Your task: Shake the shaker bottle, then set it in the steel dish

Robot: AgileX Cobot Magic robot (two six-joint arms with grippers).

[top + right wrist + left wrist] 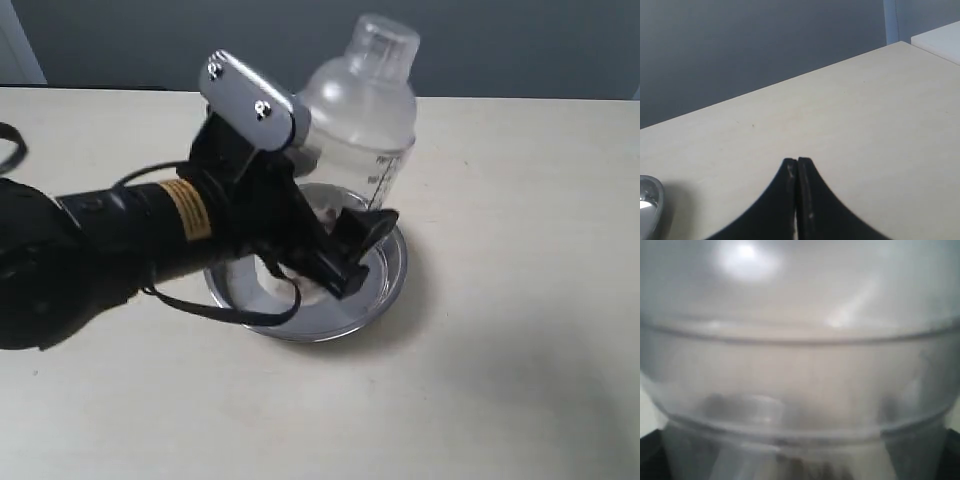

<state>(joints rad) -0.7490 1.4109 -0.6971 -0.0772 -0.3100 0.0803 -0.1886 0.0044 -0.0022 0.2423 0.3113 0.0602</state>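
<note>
The shaker bottle [360,120] is held tilted, clear with a frosted dome and a narrow cap, its base in the air above the steel dish [385,285]. My left gripper [345,230] reaches in from the left and is shut on the bottle's lower body, hiding its base. In the left wrist view the shaker bottle [800,365] fills the picture, with the dark fingers [650,455] at its sides and brown pellets blurred low down. My right gripper [797,162] is shut on nothing above the bare table, off to one side of the steel dish [647,200]. It does not show in the exterior view.
The cream table [520,330] stretches round the dish on all sides. A grey wall [200,40] runs behind the far edge. A black cable [12,150] loops at the far left. A white block [940,40] sits past the table corner.
</note>
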